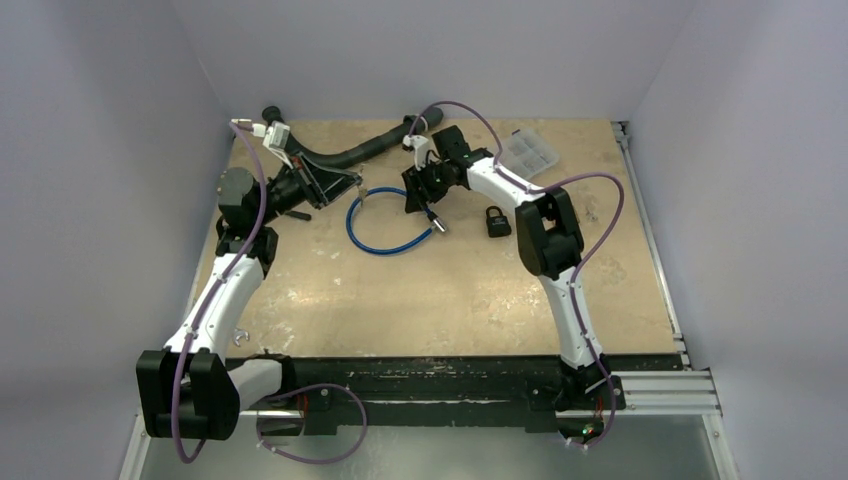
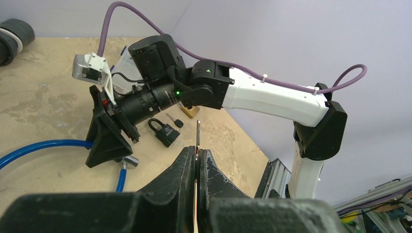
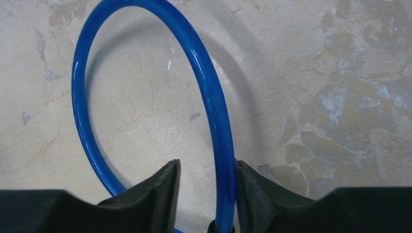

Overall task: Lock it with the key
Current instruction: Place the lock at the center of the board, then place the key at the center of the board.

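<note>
Lying on the table (image 1: 450,300) near the padlock, the blue cable lock awaits locking. The left gripper (image 2: 197,155) has its jaws closed on what looks like the key (image 2: 197,136), held aloft. The right gripper (image 3: 207,170) has its jaws apart, straddling the cable. The next move likely calls for aligning the key with the keyhole.

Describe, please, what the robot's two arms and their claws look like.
Both the left arm and right arm have smooth white link shells between bulky black joint housings, with a purple cable looping along each. The left claw and right claw are matte black and wedge-shaped. A green light glows on the right wrist.
</note>
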### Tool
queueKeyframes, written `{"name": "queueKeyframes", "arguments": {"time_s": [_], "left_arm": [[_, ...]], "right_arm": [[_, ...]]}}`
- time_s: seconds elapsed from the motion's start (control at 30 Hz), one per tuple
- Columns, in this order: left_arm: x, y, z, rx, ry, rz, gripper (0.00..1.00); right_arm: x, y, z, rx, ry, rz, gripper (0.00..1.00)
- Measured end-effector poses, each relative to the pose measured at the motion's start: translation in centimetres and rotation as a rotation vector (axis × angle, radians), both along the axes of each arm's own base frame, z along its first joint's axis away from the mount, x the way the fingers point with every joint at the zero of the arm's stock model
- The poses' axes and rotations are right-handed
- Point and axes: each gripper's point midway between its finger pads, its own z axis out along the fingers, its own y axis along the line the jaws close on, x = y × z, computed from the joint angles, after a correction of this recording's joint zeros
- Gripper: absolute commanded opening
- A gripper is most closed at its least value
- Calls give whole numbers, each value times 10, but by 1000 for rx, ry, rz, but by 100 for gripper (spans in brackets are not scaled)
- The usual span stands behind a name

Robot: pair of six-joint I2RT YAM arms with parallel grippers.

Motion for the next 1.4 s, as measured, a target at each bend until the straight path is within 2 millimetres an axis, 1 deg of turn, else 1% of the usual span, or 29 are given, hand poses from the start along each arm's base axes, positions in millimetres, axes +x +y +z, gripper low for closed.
{"name": "queueKeyframes", "arguments": {"time_s": [0.17, 0.27, 0.37, 0.43, 0.53, 0.67, 0.7, 0.73, 0.8, 0.9, 0.97, 1.0, 1.07, 1.13, 1.23, 1.33, 1.4], "left_arm": [[-1, -1, -1, 5, -4, -10, 0], [-1, -1, -1, 5, -2, -12, 0], [0, -1, -3, 6, 5, -14, 0], [2, -1, -3, 6, 8, -15, 0], [2, -2, 0, 8, 6, -21, 0], [0, -3, 9, 19, -17, -40, 0], [0, -4, 11, 20, -21, -42, 0], [0, -4, 14, 22, -29, -43, 0], [0, -4, 18, 24, -38, -45, 0], [4, -4, 19, 31, -45, -44, 0], [9, -4, 16, 37, -39, -42, 0], [13, -3, 14, 41, -32, -40, 0], [22, -4, 5, 54, -10, -33, 0], [30, -7, -5, 70, 15, -28, 0], [35, -27, -24, 103, 43, -46, 0], [32, -63, -45, 146, 65, -94, 0], [29, -87, -59, 164, 88, -129, 0]], "right_arm": [[1, 2, 2, 13, 14, -22, 91], [1, 3, 6, 24, 16, -35, 98], [2, 4, 19, 40, 9, -46, 99], [2, 5, 33, 59, -6, -55, 99], [-1, -2, 63, 106, -23, -84, 99], [2, -12, 121, 210, -71, -115, 99], [3, -15, 133, 230, -86, -123, 99], [3, -23, 148, 257, -103, -135, 99], [-1, -35, 169, 285, -122, -155, 99], [-8, -59, 197, 324, -151, -187, 99], [-14, -78, 212, 338, -170, -211, 99], [-18, -86, 216, 341, -174, -221, 99], [-27, -110, 225, 345, -187, -254, 99], [-34, -133, 228, 338, -192, -295, 99], [-48, -169, 223, 312, -184, -365, 99], [-62, -200, 214, 281, -172, -427, 99], [-71, -212, 209, 264, -163, -452, 99]]}}
